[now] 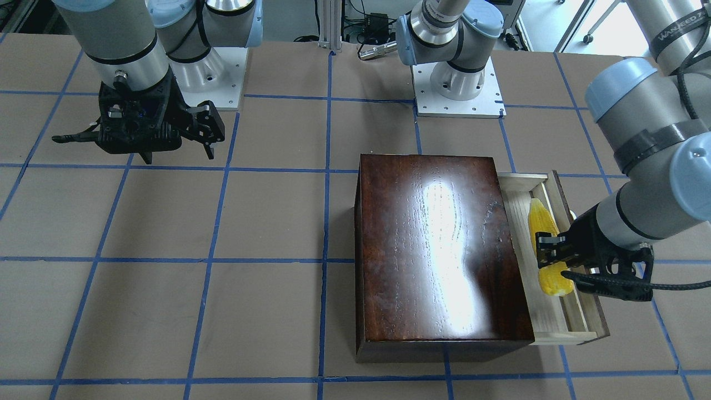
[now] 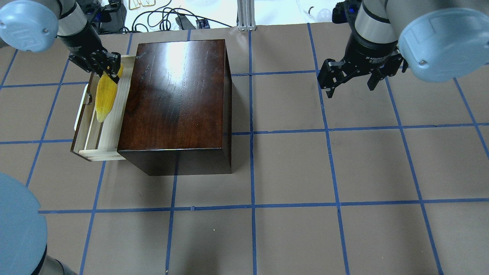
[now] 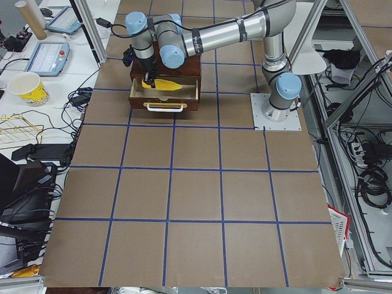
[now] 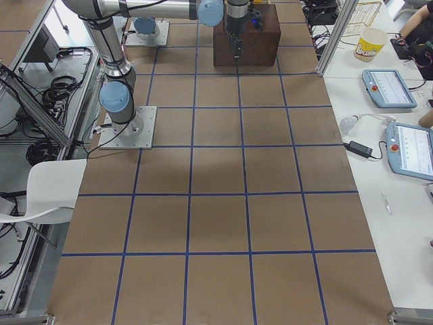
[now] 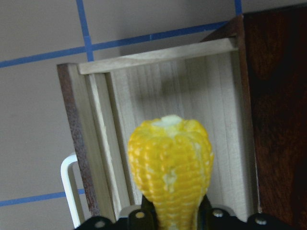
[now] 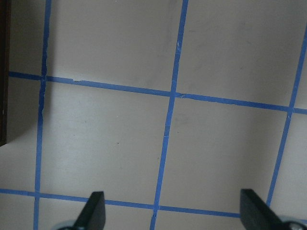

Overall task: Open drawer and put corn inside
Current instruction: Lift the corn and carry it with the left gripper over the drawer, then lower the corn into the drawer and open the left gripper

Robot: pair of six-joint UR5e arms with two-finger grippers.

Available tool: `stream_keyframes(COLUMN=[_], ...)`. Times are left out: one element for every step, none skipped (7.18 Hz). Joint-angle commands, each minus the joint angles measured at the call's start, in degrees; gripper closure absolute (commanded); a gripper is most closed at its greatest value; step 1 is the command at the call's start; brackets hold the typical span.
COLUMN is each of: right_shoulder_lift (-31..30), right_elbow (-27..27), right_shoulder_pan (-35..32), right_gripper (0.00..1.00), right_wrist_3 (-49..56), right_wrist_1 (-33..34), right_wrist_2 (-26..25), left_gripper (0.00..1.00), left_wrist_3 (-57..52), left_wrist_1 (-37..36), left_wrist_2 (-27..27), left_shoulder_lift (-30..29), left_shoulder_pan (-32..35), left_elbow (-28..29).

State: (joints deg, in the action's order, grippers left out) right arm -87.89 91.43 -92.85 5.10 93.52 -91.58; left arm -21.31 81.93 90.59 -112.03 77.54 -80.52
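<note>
The drawer (image 2: 97, 152) is pulled out of the glossy dark-brown box (image 2: 179, 88) and stands open, with its white handle (image 2: 79, 114) on the outer side. My left gripper (image 2: 110, 74) is shut on the yellow corn (image 2: 105, 95), which lies lengthwise over the pale tray. In the front-facing view the fingers clamp the corn (image 1: 541, 222) around its middle, inside the drawer (image 1: 555, 328). The left wrist view shows the corn (image 5: 170, 163) above the tray's rim (image 5: 158, 55). I cannot tell whether it touches the floor. My right gripper (image 2: 351, 89) is open and empty.
The table is brown board with a blue tape grid. The right gripper (image 6: 175, 211) hovers over bare board well to the box's right. The arm bases (image 1: 458, 89) stand at the robot's edge of the table.
</note>
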Motion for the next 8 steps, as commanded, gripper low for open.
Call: stream_keyframes(right_shoulder_lift=[0.0,0.0,0.0,0.0,0.0,0.0,0.0,0.0], right_elbow=[0.0,0.1,0.0,0.0,0.0,0.0,0.0,0.0], right_shoulder_pan=[0.0,0.0,0.1,0.0,0.1,0.1,0.1,0.0], right_gripper=[0.00,0.00,0.00,0.00,0.00,0.00,0.00,0.00], right_wrist_3=[0.0,0.0,0.0,0.0,0.0,0.0,0.0,0.0], right_wrist_1=[0.0,0.0,0.0,0.0,0.0,0.0,0.0,0.0], right_wrist_2=[0.0,0.0,0.0,0.0,0.0,0.0,0.0,0.0], left_gripper=[1.00,1.00,0.97,0.45,0.15,0.00,0.00,0.00], left_wrist_3=[-0.4,-0.7,-0.6,-0.5,-0.1,0.1,0.3,0.4], left_wrist_1=[-0.8,-1.3,-2.0,-2.4,-2.4,-2.3,-1.5,-1.2], left_wrist_2=[0.0,-0.1,-0.2,-0.3,-0.3,0.4,0.5,0.5], left_shoulder_lift=[-1.0,-1.7,-2.3,-2.6,-2.5,-1.6,-0.7,-0.1], left_shoulder_pan=[-0.4,-0.5,-0.5,-0.5,-0.5,-0.4,0.3,0.7], left_elbow=[-1.0,-1.3,-1.3,-1.3,-1.2,-1.2,-0.5,-0.4])
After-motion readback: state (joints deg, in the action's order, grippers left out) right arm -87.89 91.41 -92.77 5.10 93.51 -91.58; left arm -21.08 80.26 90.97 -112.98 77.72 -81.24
